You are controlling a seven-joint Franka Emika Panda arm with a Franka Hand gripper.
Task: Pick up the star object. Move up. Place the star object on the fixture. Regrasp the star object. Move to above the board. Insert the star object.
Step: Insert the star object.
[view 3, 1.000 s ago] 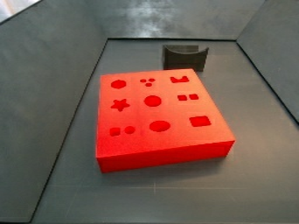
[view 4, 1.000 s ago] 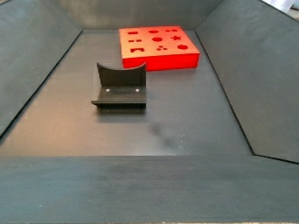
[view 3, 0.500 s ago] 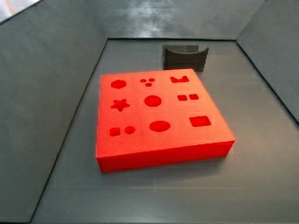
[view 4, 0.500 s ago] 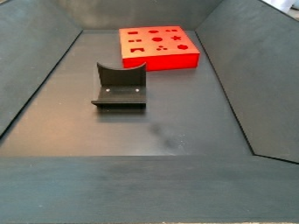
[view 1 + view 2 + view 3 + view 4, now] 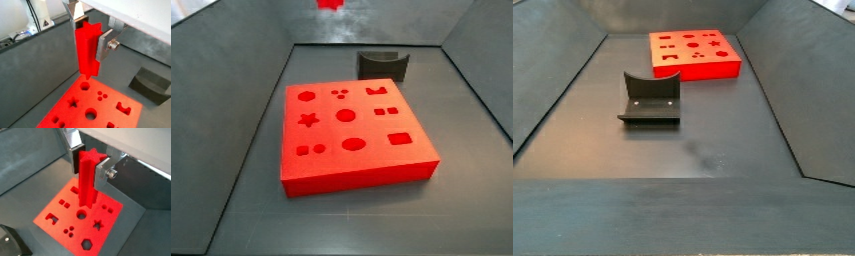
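Observation:
My gripper [image 5: 90, 32] is shut on the star object [image 5: 87, 55], a long bright red peg with a star-shaped end, held upright between the silver fingers in both wrist views [image 5: 88, 164]. It hangs well above the board [image 5: 63, 112], the flat red slab with shaped holes. The board's star hole [image 5: 73, 102] lies below and off to one side of the peg's lower end. In a side view only the peg's red tip [image 5: 330, 4] shows at the top edge, high above the board [image 5: 372, 128]. The gripper is out of view in both side views.
The fixture [image 5: 649, 98], a dark notched bracket [image 5: 382, 64], stands on the grey floor apart from the board [image 5: 700, 68]; it also shows behind the board. Sloping grey walls enclose the floor on all sides.
The red tip of the star object has come into a side view at the top edge; earlier nothing showed there. Board and fixture have not moved.

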